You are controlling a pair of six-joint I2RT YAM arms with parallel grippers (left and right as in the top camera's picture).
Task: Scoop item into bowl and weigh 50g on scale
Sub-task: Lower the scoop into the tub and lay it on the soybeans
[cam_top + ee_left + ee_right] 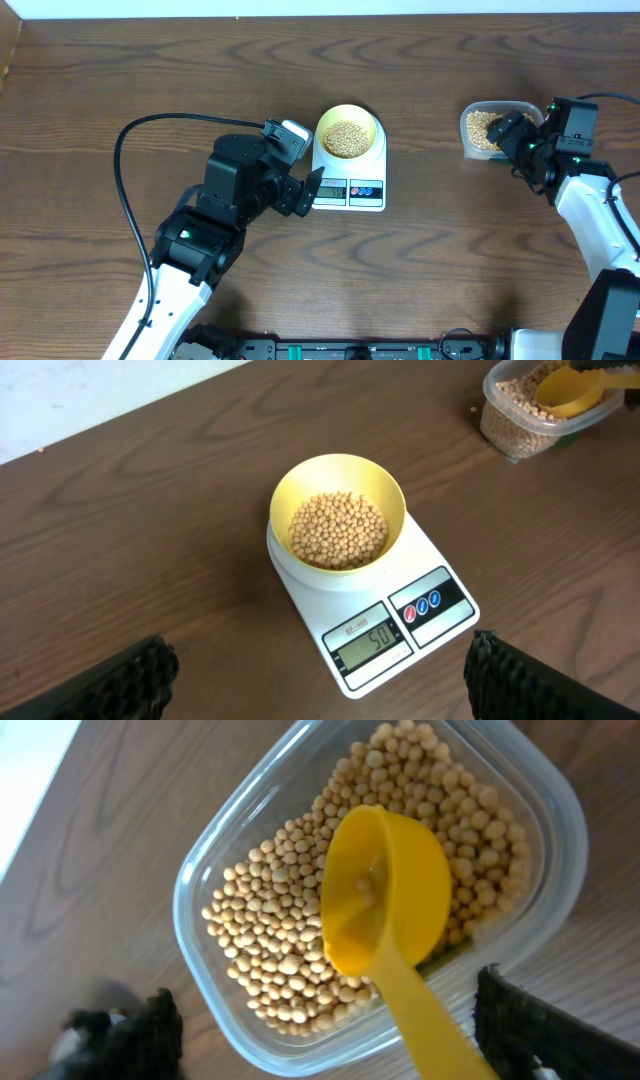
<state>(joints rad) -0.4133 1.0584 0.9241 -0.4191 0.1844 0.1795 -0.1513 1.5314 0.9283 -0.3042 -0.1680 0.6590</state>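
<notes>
Our bench point(150, 70) held the scale point(345, 610), with the left gripper point(303, 190) before it, jaws released. Well to the right stood the tub point(200, 890), with the right gripper point(335, 1035) over it, jaws released. The bowl point(385, 490) sat on the scale, the scoop point(385, 890) lay in the tub, and beans point(338, 530) lay in both.

Left fingers point(120, 682) spread, right fingers point(545, 1032) spread — wide

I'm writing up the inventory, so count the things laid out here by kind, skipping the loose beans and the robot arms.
Bowl: 1
Scale: 1
Plastic tub: 1
Scoop: 1
Total: 4
</notes>
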